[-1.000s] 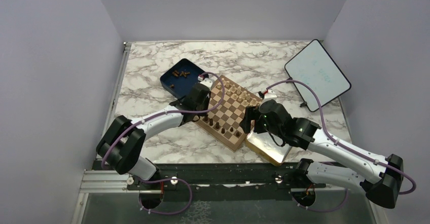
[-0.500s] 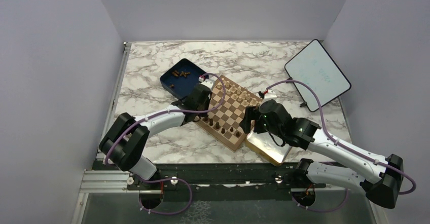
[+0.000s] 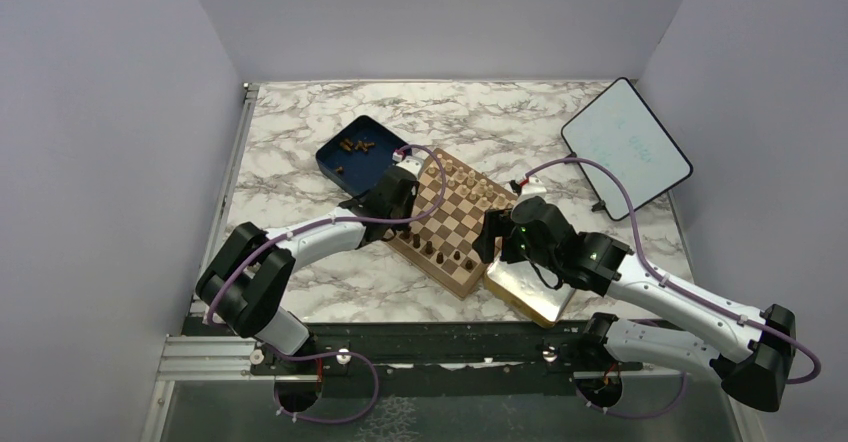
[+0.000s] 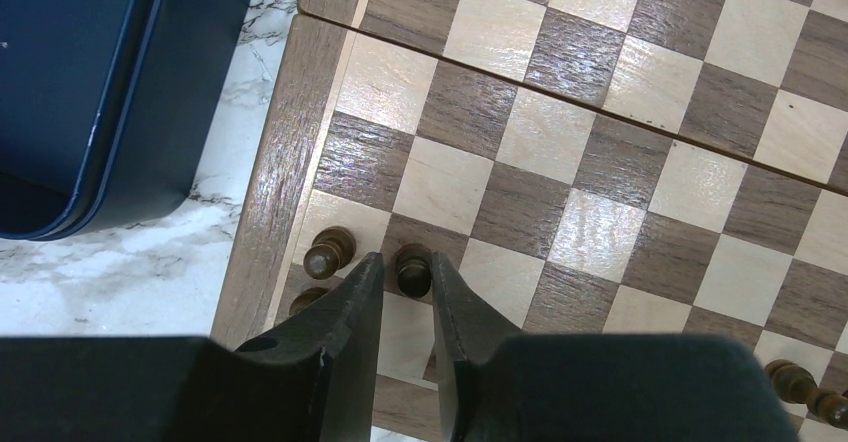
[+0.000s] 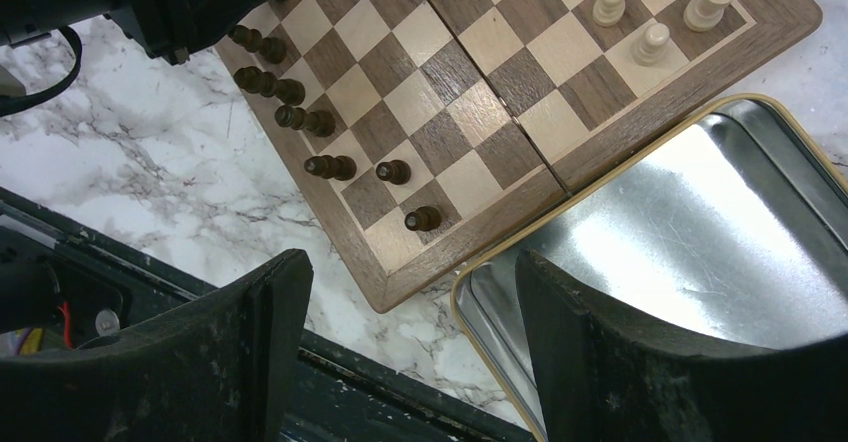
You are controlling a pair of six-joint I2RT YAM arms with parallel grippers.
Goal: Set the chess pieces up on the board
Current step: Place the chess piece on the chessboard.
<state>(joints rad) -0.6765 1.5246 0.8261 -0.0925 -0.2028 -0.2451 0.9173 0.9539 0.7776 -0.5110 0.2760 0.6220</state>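
On the marble table (image 3: 300,162) the board (image 3: 452,224) lies turned cornerwise, with light tan and dark brown squares and a brown border. The dark chess pieces (image 5: 285,90), small and of brown wood, stand in two short rows along its near left side. Some pale pieces (image 5: 650,7) stand at the far side.

The left arm reaches to the left corner of the board, and the left gripper (image 4: 407,262) points down. Its fingers (image 4: 350,312) are only narrowly apart, with one pawn (image 4: 412,270) upright between them; whether they press it, I cannot tell. The right gripper (image 5: 410,262) hangs over the edge of the metal tray (image 5: 700,212), its fingers wide apart with nothing between.

Only the left wrist view clearly shows that pawn, and a second one (image 4: 328,250) just beside it. In the top view the wrist hides both, but there loose dark pieces show inside the blue box (image 3: 330,157).
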